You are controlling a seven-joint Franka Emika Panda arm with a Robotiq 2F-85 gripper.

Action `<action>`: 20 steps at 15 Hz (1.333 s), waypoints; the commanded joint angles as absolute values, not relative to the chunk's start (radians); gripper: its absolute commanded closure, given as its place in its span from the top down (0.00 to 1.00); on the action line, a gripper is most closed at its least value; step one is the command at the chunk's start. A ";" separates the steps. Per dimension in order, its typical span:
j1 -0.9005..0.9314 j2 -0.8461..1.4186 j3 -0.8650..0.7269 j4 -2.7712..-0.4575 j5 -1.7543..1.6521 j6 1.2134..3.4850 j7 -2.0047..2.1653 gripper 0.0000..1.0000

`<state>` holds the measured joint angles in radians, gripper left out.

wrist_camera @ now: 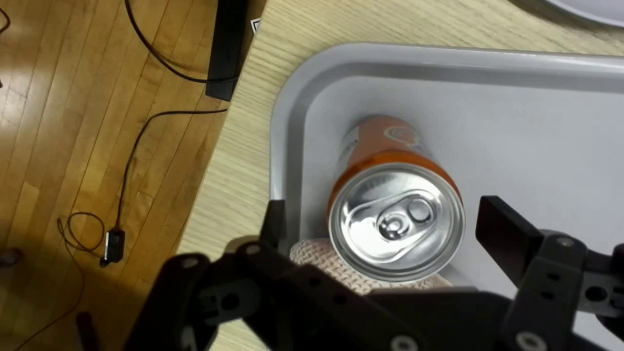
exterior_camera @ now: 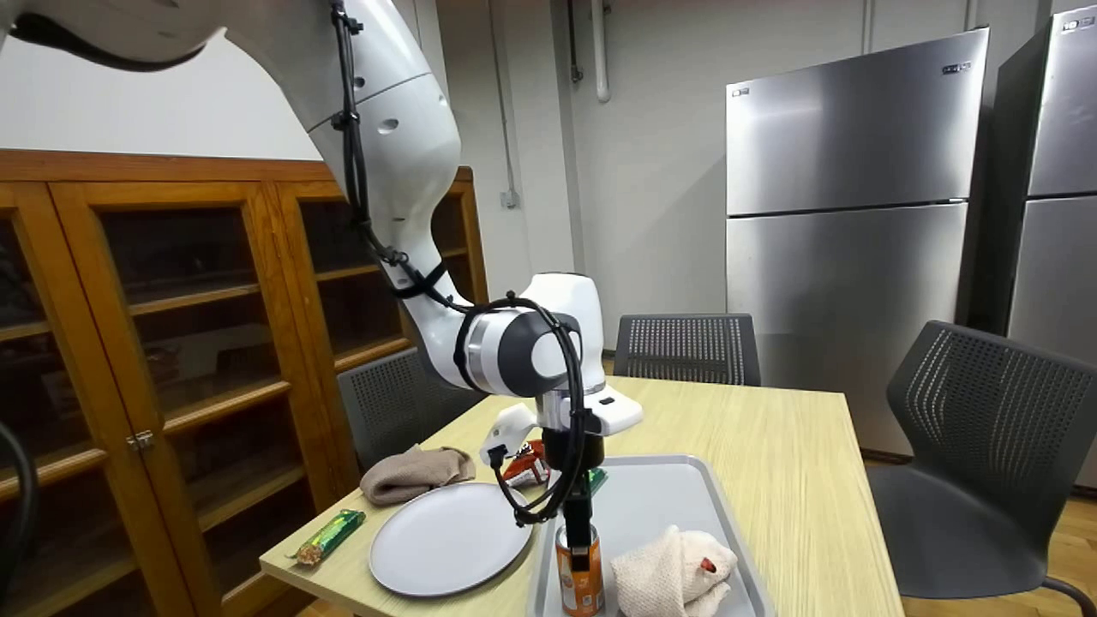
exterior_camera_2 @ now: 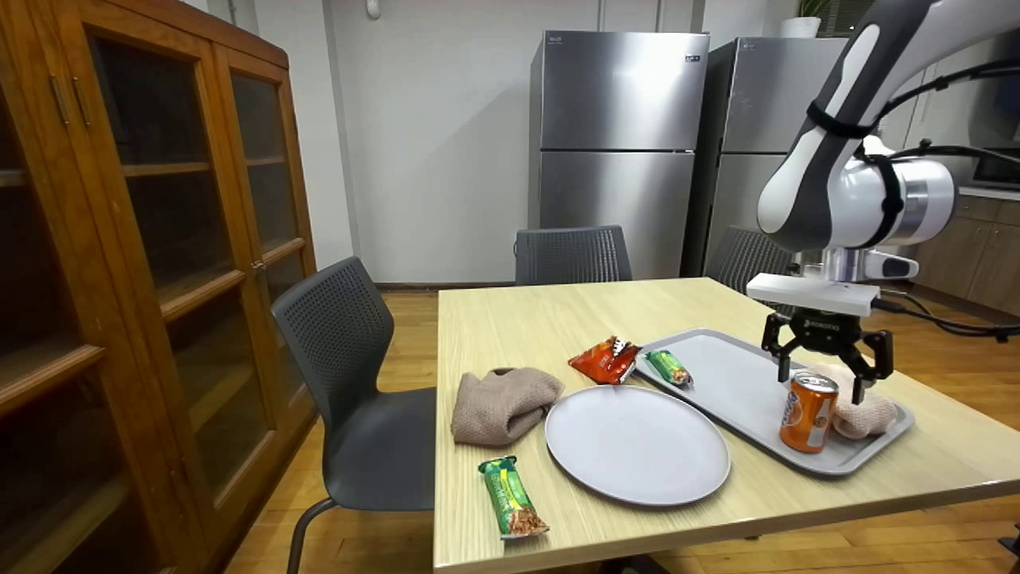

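Can (exterior_camera_2: 806,418) on tray (exterior_camera_2: 721,371), cloth (exterior_camera_2: 867,418) beside can, plate (exterior_camera_2: 637,445) beside tray (left in both exterior views)

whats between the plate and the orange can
A strip of tabletop, then the rim and floor of the tray, lie between the plate and the orange can, as the wrist view shows.

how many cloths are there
2. A brown cloth lies on the table beside the plate; a pale pink cloth lies on the tray beside the orange can.
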<state>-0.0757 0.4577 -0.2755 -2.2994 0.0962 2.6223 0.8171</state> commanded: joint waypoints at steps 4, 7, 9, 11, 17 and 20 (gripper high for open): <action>-0.070 0.465 -0.272 -2.285 0.116 2.627 0.820 1.00; -0.071 0.463 -0.270 -2.288 0.118 2.636 0.816 0.75; -0.071 0.462 -0.269 -2.289 0.118 2.641 0.817 0.66; -0.071 0.462 -0.269 -2.289 0.120 2.644 0.817 0.49; -0.082 0.432 -0.259 -2.302 0.137 2.632 0.795 0.39; -0.064 0.395 -0.274 -2.318 0.118 2.625 0.803 0.39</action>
